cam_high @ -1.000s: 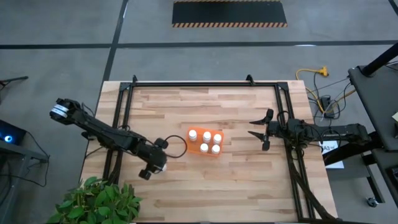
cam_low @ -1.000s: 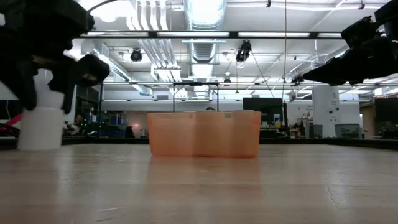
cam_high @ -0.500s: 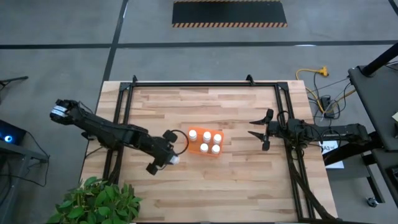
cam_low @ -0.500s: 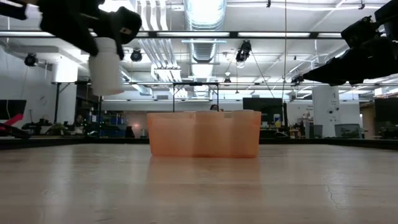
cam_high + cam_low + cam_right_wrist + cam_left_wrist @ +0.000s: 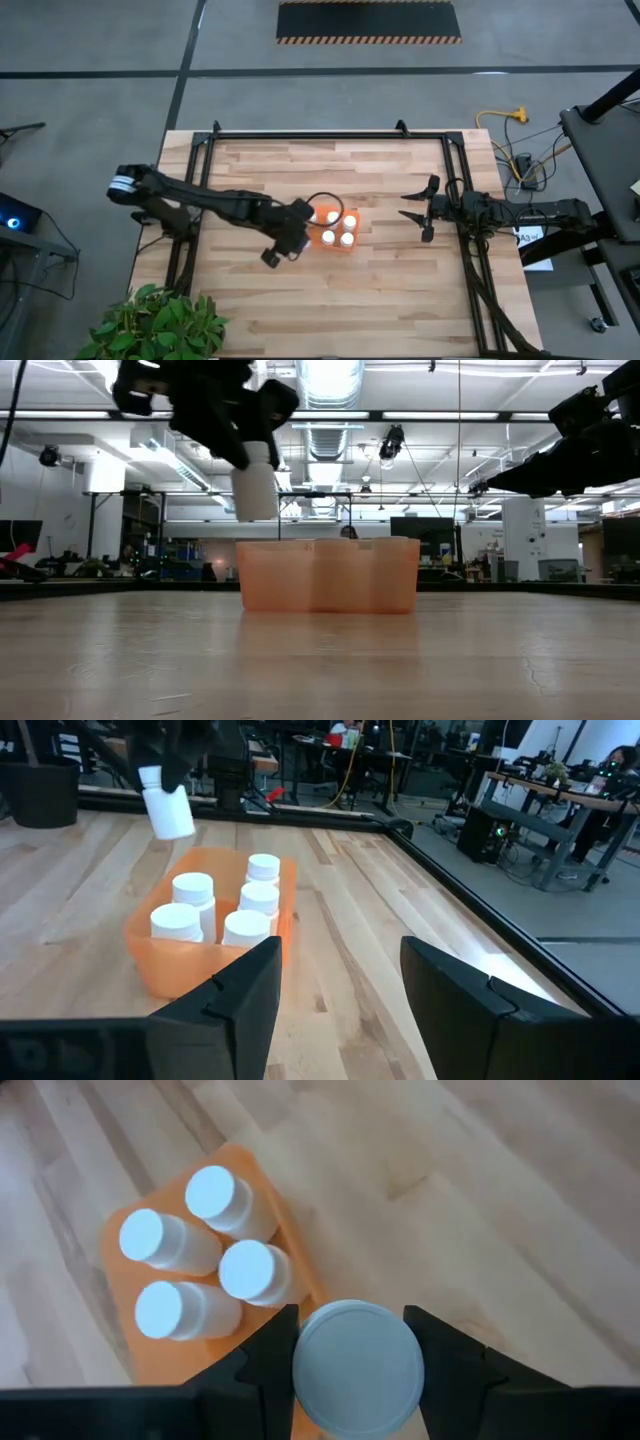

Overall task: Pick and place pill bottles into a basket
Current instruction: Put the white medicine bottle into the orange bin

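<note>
Left gripper: raised above the table at the basket's left end, fingers closed on a pill bottle. In the low view the bottle hangs upright in the air, its base above the basket's rim at the left side. In the left wrist view the held bottle's round cap sits gripped between the two dark fingers.

Basket: shallow, orange, rectangular, resting on the wooden table near its middle. Translucent orange wall in the low view.

Pill bottles in basket: five white capped bottles, upright, in two rows, three and two; four seen from above in the left wrist view, filling the end away from the gripper. The basket end under the held bottle has one empty place beside the fifth bottle.

Right gripper: held off the table to the basket's right, well apart from it, fingers spread wide with nothing between them. Its two dark fingers frame bare table in the right wrist view.

Surroundings: black frame rails along the table's edges; green plant at the near left corner.
</note>
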You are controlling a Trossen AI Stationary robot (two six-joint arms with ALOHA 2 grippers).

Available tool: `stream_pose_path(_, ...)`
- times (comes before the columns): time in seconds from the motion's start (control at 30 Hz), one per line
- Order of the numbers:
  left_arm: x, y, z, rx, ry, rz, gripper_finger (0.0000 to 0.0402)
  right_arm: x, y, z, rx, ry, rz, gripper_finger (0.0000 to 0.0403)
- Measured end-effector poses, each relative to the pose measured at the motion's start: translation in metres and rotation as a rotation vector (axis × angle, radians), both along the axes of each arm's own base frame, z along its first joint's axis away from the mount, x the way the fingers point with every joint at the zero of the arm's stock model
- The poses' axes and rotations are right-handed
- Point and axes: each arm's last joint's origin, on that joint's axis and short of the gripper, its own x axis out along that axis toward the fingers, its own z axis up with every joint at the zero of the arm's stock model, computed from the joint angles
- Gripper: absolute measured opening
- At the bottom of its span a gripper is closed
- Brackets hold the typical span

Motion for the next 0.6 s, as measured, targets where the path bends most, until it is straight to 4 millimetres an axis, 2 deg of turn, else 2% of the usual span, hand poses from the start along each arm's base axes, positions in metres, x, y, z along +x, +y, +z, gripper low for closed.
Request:
stream_pose_path(0.2,0.018,0.016,-0.007,0.012,0.033,0.006,0.0139,0.000,0.000,0.000,0.002,0.000,0.000,0.0194)
stream_pose_path(0.4,0.020,0.034,-0.016,-0.006,0.063,0.043,0.0139,0.000,0.000,0.000,0.001,0.000,0.000,0.0194)
stream_pose_path(0.6,0.019,0.042,-0.022,-0.028,0.082,0.055,0.0139,0.000,0.000,0.000,0.000,0.000,0.000,0.0194)
